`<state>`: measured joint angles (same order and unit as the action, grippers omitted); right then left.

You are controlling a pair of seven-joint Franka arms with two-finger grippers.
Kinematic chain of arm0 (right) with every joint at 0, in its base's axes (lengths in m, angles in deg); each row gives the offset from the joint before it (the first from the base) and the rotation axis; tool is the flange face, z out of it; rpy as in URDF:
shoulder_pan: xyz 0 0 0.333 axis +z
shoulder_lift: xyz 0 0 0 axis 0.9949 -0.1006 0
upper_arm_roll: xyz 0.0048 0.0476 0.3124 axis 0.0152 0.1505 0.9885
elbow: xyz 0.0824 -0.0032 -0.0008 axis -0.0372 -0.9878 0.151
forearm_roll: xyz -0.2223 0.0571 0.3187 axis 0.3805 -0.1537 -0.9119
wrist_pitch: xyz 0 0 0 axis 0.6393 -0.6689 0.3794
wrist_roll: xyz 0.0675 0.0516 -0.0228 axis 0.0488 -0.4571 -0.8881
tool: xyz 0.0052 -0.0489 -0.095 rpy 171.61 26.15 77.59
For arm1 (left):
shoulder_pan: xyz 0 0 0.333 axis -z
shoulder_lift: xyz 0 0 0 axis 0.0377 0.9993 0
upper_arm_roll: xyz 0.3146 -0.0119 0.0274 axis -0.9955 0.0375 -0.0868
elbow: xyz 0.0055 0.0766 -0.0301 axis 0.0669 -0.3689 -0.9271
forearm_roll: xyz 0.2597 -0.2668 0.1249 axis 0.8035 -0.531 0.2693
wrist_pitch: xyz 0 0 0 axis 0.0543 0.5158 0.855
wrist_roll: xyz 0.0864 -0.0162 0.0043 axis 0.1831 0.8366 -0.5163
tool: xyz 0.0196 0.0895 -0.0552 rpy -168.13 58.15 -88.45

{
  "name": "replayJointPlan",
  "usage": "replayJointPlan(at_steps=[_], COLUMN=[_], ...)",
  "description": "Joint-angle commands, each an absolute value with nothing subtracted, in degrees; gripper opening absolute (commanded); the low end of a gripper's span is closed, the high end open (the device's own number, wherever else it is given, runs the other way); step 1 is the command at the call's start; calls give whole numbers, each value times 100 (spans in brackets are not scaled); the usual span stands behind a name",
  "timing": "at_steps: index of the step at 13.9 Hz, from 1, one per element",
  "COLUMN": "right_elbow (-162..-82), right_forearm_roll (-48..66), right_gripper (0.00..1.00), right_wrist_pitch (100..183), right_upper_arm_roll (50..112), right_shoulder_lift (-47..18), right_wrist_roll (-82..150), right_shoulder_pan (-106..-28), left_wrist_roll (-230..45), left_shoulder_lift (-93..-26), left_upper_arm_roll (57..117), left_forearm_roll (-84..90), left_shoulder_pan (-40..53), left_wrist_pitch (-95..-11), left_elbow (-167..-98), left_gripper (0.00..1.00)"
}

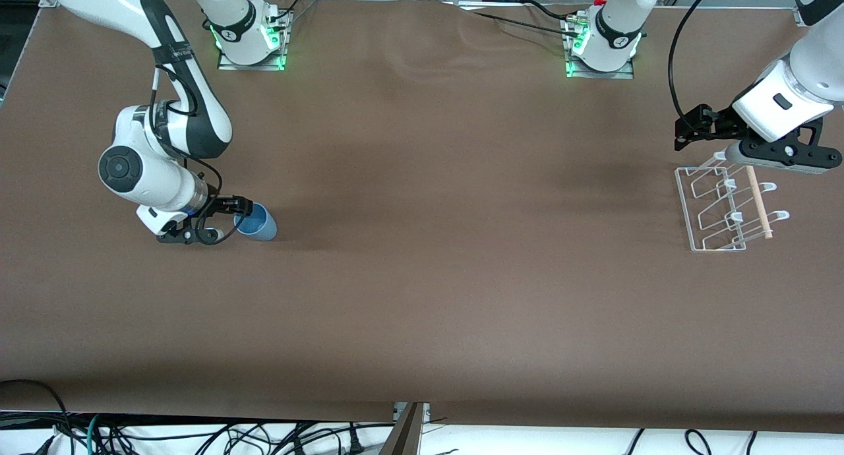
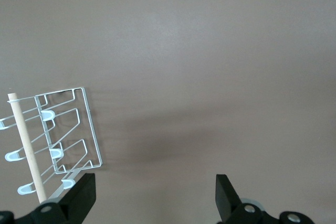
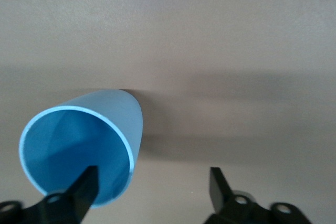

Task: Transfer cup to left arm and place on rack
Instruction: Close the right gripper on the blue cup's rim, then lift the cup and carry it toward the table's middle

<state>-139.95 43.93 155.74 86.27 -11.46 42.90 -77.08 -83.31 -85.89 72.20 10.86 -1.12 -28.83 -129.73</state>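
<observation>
A light-blue cup (image 1: 257, 223) stands upright at the counter's (image 1: 422, 277) nine o'clock edge. The right end effector (image 1: 224, 221) straddles its rim, one finger inside, jaws wide, not yet gripping; closing comes next. The left end effector (image 1: 758, 148) waits wide open over the rack (image 1: 722, 211) at three o'clock.

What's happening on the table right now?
The right gripper is down at the small light-blue plastic cup near the right arm's end of the table. One finger sits inside the cup's rim, the other outside, with no firm grip visible yet. The left gripper waits open above the clear wire-frame rack with its wooden dowel at the left arm's end. No handover has happened yet.
</observation>
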Motion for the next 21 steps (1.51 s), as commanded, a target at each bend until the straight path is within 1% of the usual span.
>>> replayJointPlan(at_steps=[1, 2, 3, 4, 6, 9, 12, 13, 15, 17, 19, 21], right_elbow=[-14076, -14067, -14050, -14032, -13997, -13839, -13444, -13261, -12673, -12084, -11827, -11415], right_forearm_roll=[4296, 4296, 4296, 4287, 4217, 4208, 4130, 3798, 3025, 2453, 2021, 1949], right_gripper=[41, 25, 17, 14, 0, 0, 0, 0, 0, 0, 0, 0], right_wrist_pitch=[15671, 15671, 15662, 15671, 15662, 15662, 15601, 15540, 15111, 14706, 14651, 14651], right_upper_arm_roll=[8652, 8652, 8660, 8660, 8660, 8739, 8774, 8827, 8906, 8906, 8915, 8915], right_shoulder_lift=[-1160, -1169, -1195, -1213, -1257, -1318, -1354, -1362, -1493, -1669, -1749, -1898], right_wrist_roll=[4320, 4320, 4320, 4364, 4452, 4452, 4426, 4400, 4408, 4478, 5029, 5426], right_shoulder_pan=[-7685, -7684, -7658, -7623, -7614, -7614, -7614, -7614, -7588, -7352, -7158, -6860], left_wrist_roll=[-8380, -8380, -8372, -8372, -8372, -8363, -8354, -8354, -8354, -8345, -8345, -8345], left_shoulder_lift=[-8572, -8572, -8572, -8572, -8572, -8572, -8572, -8572, -8572, -8572, -8572, -8572], left_upper_arm_roll=[7195, 7195, 7195, 7195, 7195, 7195, 7195, 7195, 7195, 7195, 7195, 7195], left_forearm_roll=[1011, 1011, 1011, 1011, 1011, 1011, 1011, 1011, 1011, 1011, 1011, 1011], left_shoulder_pan=[-93, -93, -93, -93, -93, -93, -102, -102, -102, -102, -102, -102], left_wrist_pitch=[-2787, -2779, -2779, -2787, -2788, -2787, -2779, -2787, -2779, -2779, -2779, -2779], left_elbow=[-12885, -12885, -12885, -12885, -12894, -12885, -12885, -12894, -12894, -12894, -12885, -12885], left_gripper=[100, 100, 100, 100, 100, 100, 100, 100, 100, 100, 100, 100])
